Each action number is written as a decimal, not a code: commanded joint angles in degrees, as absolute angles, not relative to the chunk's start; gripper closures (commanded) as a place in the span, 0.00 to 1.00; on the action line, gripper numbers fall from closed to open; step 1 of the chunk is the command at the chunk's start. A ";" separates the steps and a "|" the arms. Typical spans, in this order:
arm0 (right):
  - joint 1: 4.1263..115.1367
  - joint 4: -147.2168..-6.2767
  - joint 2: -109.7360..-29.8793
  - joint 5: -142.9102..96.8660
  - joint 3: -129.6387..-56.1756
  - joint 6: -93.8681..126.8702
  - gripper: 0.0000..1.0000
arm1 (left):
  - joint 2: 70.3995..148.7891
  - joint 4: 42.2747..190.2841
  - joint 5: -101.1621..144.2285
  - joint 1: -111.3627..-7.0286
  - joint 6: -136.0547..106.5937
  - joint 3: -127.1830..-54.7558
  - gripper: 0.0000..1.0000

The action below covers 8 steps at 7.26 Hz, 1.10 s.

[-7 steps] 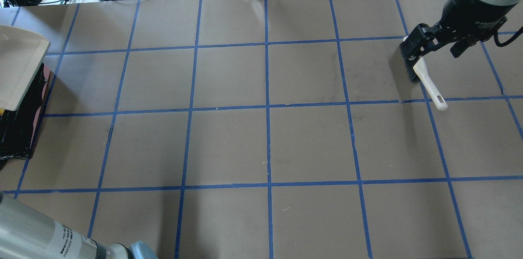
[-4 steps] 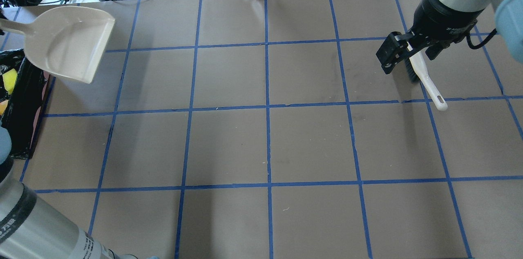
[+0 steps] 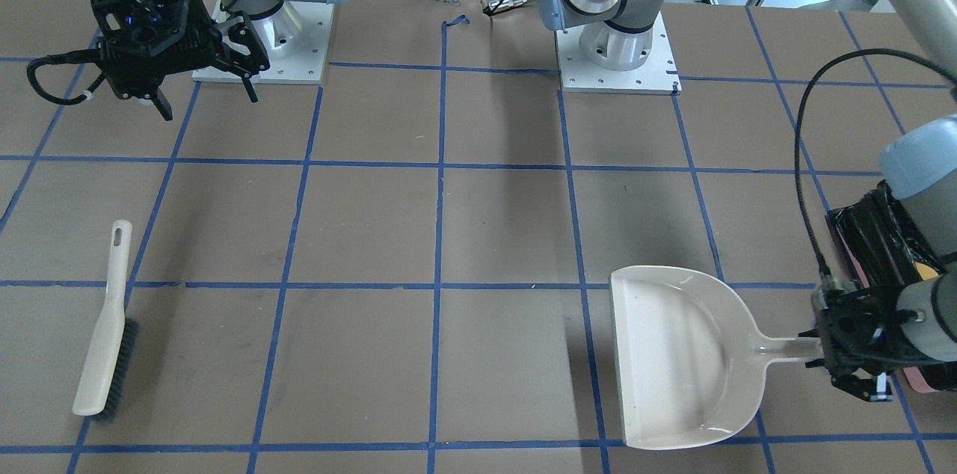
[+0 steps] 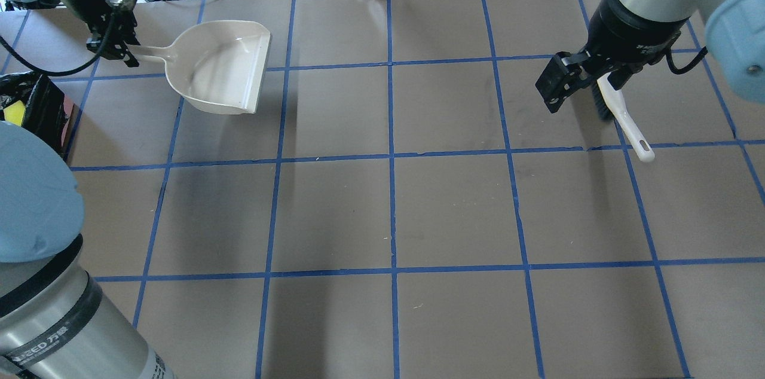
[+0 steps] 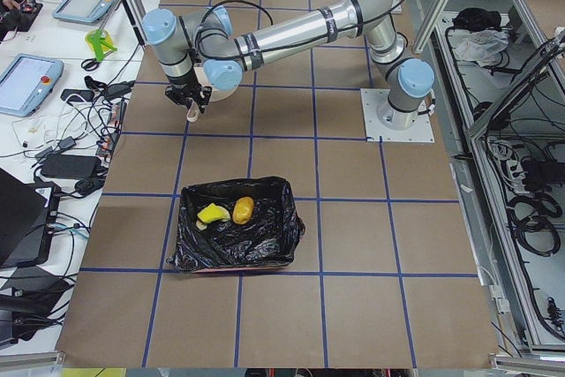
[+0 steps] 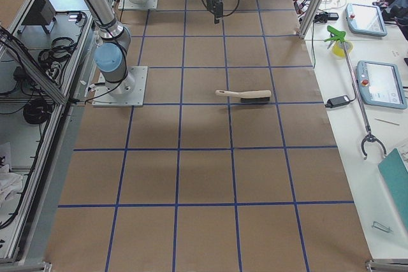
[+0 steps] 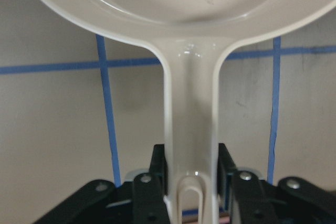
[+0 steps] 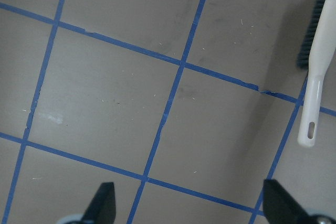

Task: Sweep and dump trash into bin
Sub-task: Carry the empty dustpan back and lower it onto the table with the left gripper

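The trash (image 5: 231, 211) is already sitting in the bin (image 5: 221, 255), lower centre, so seemingly only tidying is remaining: left hand (image 4: 116, 51) is clamping the empty dustpan (image 4: 218, 71) by its handle, right hand (image 8: 193, 203) is gaping empty.

The overhead camera looked forward and down from behind the robot, taking in most of the surface (image 4: 454, 205). The front camera faced it from the opposite edge, steeply down, so both shared the dustpan (image 4: 221, 68) and brush (image 4: 630, 128), mirrored. Two side cameras stood high off the surface's ends and looked along it; the left-end one held the bin (image 5: 274, 245) nearest. The left wrist camera sat tight over the dustpan handle; the right wrist one looked down from higher on the brush.
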<state>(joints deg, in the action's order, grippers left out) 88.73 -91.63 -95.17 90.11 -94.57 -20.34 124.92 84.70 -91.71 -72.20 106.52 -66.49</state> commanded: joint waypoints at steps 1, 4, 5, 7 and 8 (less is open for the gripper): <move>89.30 -91.58 -95.01 90.18 -94.57 -20.30 0.00 | 126.64 76.96 -91.67 -75.74 99.86 -70.91 1.00; 89.30 -91.67 -95.10 90.18 -94.75 -20.48 0.00 | 126.48 72.34 -91.67 -79.19 100.01 -72.86 1.00; 89.30 -91.58 -95.18 90.18 -94.75 -20.83 0.00 | 126.74 71.38 -91.93 -79.28 101.93 -72.86 1.00; 89.30 -91.58 -95.10 90.18 -94.83 -20.48 0.00 | 127.61 68.21 -92.11 -78.84 104.85 -73.12 1.00; 89.30 -91.58 -95.01 90.35 -94.75 -20.39 0.00 | 127.70 68.20 -91.59 -78.92 104.68 -73.39 1.00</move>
